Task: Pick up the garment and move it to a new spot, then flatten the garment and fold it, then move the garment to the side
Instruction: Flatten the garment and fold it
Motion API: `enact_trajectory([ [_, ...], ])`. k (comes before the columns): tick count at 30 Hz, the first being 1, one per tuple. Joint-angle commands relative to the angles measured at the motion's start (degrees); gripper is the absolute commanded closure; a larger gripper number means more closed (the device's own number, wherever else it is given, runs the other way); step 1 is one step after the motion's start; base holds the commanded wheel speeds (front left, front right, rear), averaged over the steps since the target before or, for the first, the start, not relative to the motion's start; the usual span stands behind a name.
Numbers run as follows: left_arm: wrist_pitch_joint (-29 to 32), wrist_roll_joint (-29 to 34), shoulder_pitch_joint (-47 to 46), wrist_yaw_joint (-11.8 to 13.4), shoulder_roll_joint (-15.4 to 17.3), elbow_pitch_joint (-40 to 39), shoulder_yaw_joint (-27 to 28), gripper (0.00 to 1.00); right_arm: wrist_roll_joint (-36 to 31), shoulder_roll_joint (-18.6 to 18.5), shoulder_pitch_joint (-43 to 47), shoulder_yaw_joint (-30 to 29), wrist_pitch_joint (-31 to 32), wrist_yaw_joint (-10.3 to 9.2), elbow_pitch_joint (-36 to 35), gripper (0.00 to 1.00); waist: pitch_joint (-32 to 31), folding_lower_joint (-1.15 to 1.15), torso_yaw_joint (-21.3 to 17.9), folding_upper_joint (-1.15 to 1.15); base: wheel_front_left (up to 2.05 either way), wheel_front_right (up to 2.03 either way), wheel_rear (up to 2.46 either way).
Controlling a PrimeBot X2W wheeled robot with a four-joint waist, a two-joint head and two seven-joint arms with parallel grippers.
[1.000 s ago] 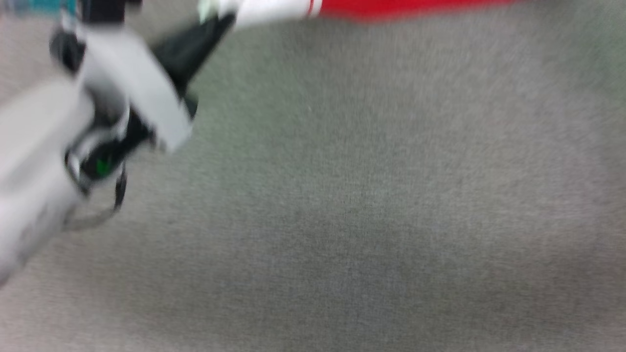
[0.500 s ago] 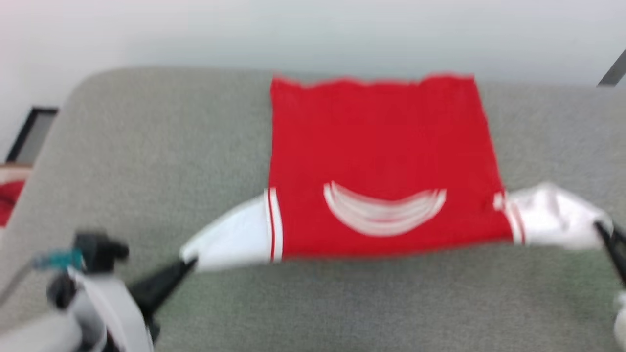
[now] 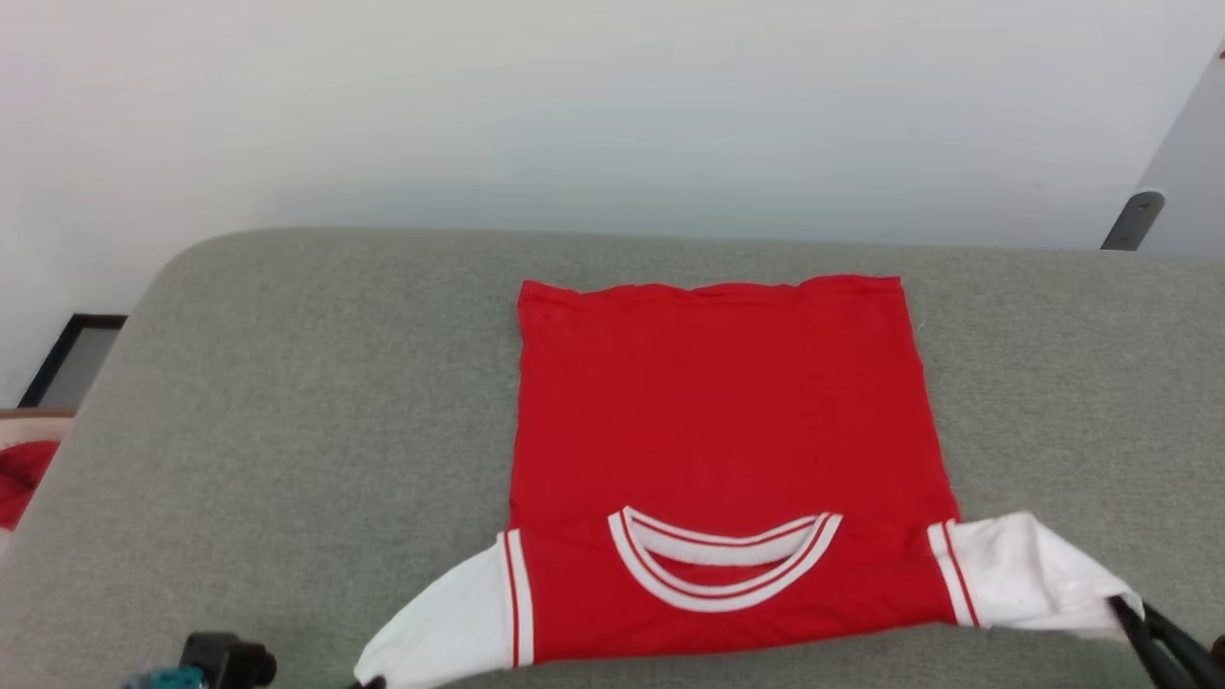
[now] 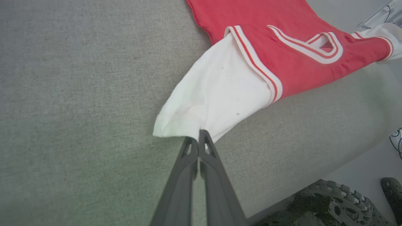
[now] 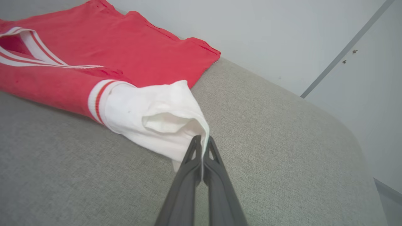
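Note:
The garment (image 3: 727, 431) lies spread on a grey padded surface (image 3: 287, 383), red body flat, striped collar toward me. Its two white sleeves stretch outward near the front edge. My left gripper (image 4: 199, 138) is shut on the tip of the left white sleeve (image 4: 216, 94); in the head view its tip (image 3: 368, 683) barely shows at the bottom. My right gripper (image 5: 202, 142) is shut on the folded edge of the right white sleeve (image 5: 150, 122), and sits at the lower right of the head view (image 3: 1124, 608). The garment (image 5: 110, 47) hem reaches toward the wall.
A white wall stands behind the padded surface. A small red cloth (image 3: 19, 474) and a dark frame (image 3: 72, 359) sit beyond the surface's left edge. A grey panel (image 3: 1187, 163) rises at the far right. My base's wheel (image 4: 329, 201) shows below the front edge.
The head camera has swung up from the bare padded surface to the whole garment. Both grippers stay shut on the sleeves.

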Motion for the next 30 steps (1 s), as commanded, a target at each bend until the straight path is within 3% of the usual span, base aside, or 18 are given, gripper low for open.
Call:
enact_trajectory([
  [1,-0.2,0.8,2.0,0.0,-0.8,1.1,1.4,1.00,-0.1,0.2,1.5,0.0,1.0,-0.06,-1.0,1.00,-0.3,0.00,-0.5,0.00,0.00,0.00,0.00],
  [12,-0.1,2.5,7.4,-1.5,-4.8,5.3,4.9,1.00,3.8,-1.5,2.0,3.6,5.8,-0.06,-1.2,1.00,0.2,0.00,-0.9,0.00,0.00,0.00,0.00],
  [13,-0.1,2.6,7.4,-1.6,-5.1,5.5,5.3,1.00,3.9,-1.6,1.6,3.7,6.1,-0.06,-1.1,0.89,0.2,0.00,-0.9,0.00,0.00,0.00,0.00],
  [14,-0.1,2.7,7.5,-1.6,-5.4,5.7,5.5,1.00,4.0,-1.6,1.3,3.8,6.4,-0.06,-1.0,0.66,0.3,0.00,-0.9,0.00,0.00,0.00,0.00],
  [15,-0.1,2.8,7.6,-1.6,-5.6,6.0,5.7,1.00,4.7,-1.5,1.2,4.0,6.9,-0.06,-1.0,0.51,0.3,0.00,-0.9,0.00,0.00,0.00,0.00],
  [16,-0.1,2.8,7.6,-1.7,-5.8,6.3,5.8,1.00,5.2,-1.5,1.2,4.4,7.4,-0.06,-1.2,0.11,0.4,0.00,-0.9,0.00,0.00,0.00,0.00],
  [17,-0.1,2.8,7.6,-1.7,-6.0,6.5,6.1,1.00,6.2,-1.4,1.1,4.7,8.1,-0.06,-1.4,0.00,0.4,0.00,-0.9,0.00,0.00,0.00,0.00],
  [25,-0.1,3.5,6.4,-1.5,-7.6,6.9,7.8,1.00,12.4,-4.5,0.1,5.5,13.6,-0.06,-7.7,0.00,1.5,0.00,-0.9,0.00,0.00,0.00,0.00],
  [30,-0.1,4.2,5.8,-0.9,-8.5,6.0,8.6,1.00,16.2,-4.1,-0.9,1.7,17.0,-0.06,-11.3,0.00,2.7,0.00,-0.4,0.00,0.00,0.00,0.00],
])
